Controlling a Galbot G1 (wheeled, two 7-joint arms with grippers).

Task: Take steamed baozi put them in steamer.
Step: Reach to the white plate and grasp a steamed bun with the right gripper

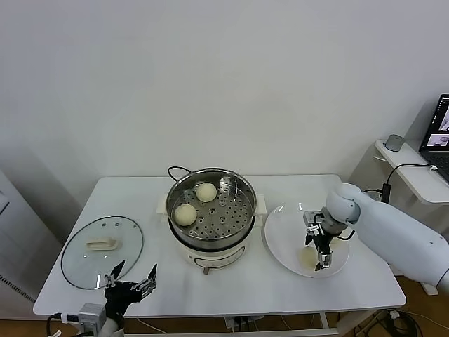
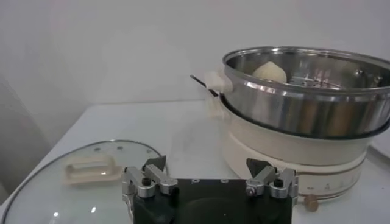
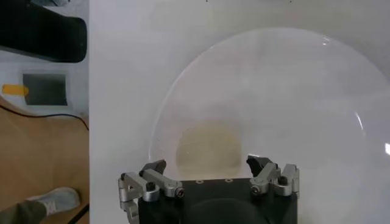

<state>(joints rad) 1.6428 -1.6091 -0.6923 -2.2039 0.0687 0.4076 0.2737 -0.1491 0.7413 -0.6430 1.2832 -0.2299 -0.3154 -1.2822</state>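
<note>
Both sets of jaws stand spread wide with nothing between them. The right gripper (image 1: 321, 261) hangs over the white plate (image 1: 280, 232) on the right side of the table (image 1: 126, 196), pointing down at a steamed baozi (image 1: 308, 257) that lies on the near part of the plate; its fingers reach down around the bun, but whether they touch it I cannot tell. In the right wrist view the same bun (image 3: 209, 148) shows as a pale cream round just beyond the parted fingertips of the gripper (image 3: 207, 166), inside the plate's rim (image 3: 159, 115).

The left gripper (image 1: 132, 276) waits at the near left edge of the table, just beside the near rim of the flat glass lid (image 1: 77, 263), which lies well left of the steamer (image 1: 210, 249). In the left wrist view that gripper (image 2: 207, 166) looks across the tabletop toward the lid (image 2: 36, 195) and the steamer's steel wall (image 2: 304, 112).

The steamer stands at the middle of the table, its cream base under the shiny pot. Two more baozi rest on the perforated tray inside: one (image 1: 206, 192) toward the far side, one (image 1: 185, 214) at the left, near side, apart from each other.

No brand, label or legible writing can be made out on the steamer, lid or plate. A laptop (image 1: 438, 130) sits on a side shelf at the far right; its screen is too small to read.
</note>
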